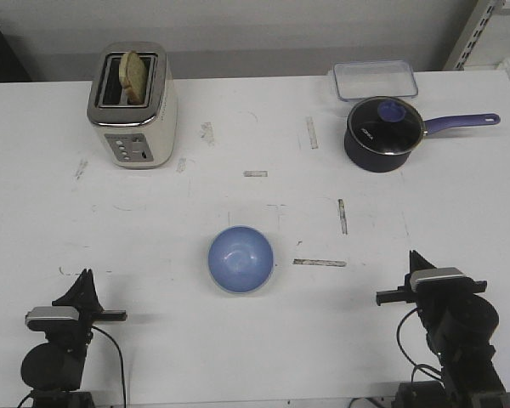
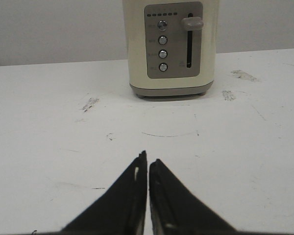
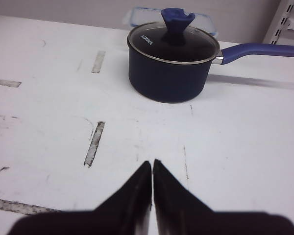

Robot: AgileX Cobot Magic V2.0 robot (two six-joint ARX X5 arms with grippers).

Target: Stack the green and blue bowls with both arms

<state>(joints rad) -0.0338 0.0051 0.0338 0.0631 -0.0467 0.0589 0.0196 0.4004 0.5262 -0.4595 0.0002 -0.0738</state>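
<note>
Only 1 bowl shows from where I stand: the blue bowl [image 1: 240,259], round, matte and smooth, sitting mid-worktop [image 1: 238,357] between the 2 arms. A pale rim edges it, so the green one may sit beneath, though I cannot tell. If so, the stacking looks done. The left gripper [image 2: 148,164] and right gripper [image 3: 152,165] hold nothing, their pointed black fingers pressed together, well apart from the bowl.
</note>
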